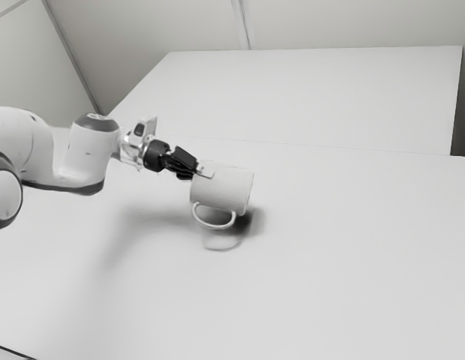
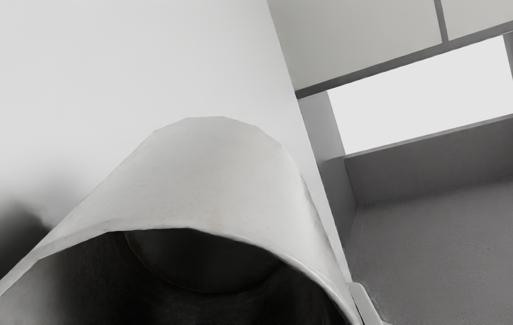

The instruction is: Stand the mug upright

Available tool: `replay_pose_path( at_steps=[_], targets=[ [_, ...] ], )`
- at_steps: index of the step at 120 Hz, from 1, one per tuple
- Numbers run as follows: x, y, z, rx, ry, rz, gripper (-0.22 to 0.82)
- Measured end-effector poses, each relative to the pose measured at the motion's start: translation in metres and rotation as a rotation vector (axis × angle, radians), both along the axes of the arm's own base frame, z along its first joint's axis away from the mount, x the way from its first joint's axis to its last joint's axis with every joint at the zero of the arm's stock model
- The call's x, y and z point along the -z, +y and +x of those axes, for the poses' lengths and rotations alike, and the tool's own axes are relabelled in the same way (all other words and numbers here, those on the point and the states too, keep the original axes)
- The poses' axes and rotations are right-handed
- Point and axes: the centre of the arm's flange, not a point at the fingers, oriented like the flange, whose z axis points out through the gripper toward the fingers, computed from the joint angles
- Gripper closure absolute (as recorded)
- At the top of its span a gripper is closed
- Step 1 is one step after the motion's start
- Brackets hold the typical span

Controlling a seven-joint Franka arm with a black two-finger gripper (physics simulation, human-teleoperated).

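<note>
ok so for the exterior view, picture a clock face with 12 at the top. The arm (image 1: 86, 154) comes in from 9 and the black claw (image 1: 205, 172) is right at the mug (image 1: 226, 189), overlapping the mouth end of it around the mug's 10 o'clock. Going the other way, the bulk of the mug sits at roughly 4 o'clock from the claw, super close.

Mug is on its side, not upright. Mouth points back toward the claw, somewhere between 9 and 10, and the base points out between 3 and 4. The handle (image 1: 214, 226) hangs off the body at about 6 to 7, with a faint loop-shaped patch on the table (image 1: 352, 270) under it. Darkest bit of shadow (image 1: 253, 223) is around the mug's 4 to 5 o'clock. Can't tell if the mug is resting on the table or a bit above it.

Wrist view looks straight into the open mouth, dark inside, with the round bottom just visible.

As for the claw, honestly can't tell whether it's open, closed or gripping the mug wall.
</note>
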Motion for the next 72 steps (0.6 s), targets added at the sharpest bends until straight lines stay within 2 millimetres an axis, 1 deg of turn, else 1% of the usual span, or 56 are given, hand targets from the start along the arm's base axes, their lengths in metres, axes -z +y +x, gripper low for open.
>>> replay_pose_path(
  at_steps=[7, 13, 21, 32, 41, 52, 72],
  targets=[
    [-0.037, -0.002, -0.005, 0.043, -0.045, 0.110, 0.77],
    [-0.061, -0.003, -0.010, 0.081, -0.063, 0.227, 0.77],
    [-0.082, -0.003, -0.014, 0.125, -0.076, 0.397, 0.78],
    [-0.103, -0.005, -0.014, 0.192, -0.080, 0.655, 0.78],
    [-0.109, -0.007, -0.013, 0.225, -0.081, 0.851, 0.78],
    [-0.110, -0.006, -0.011, 0.222, -0.076, 1.025, 0.78],
    [-0.090, 0.002, -0.010, 0.153, -0.062, 1.203, 0.79]
  ],
)
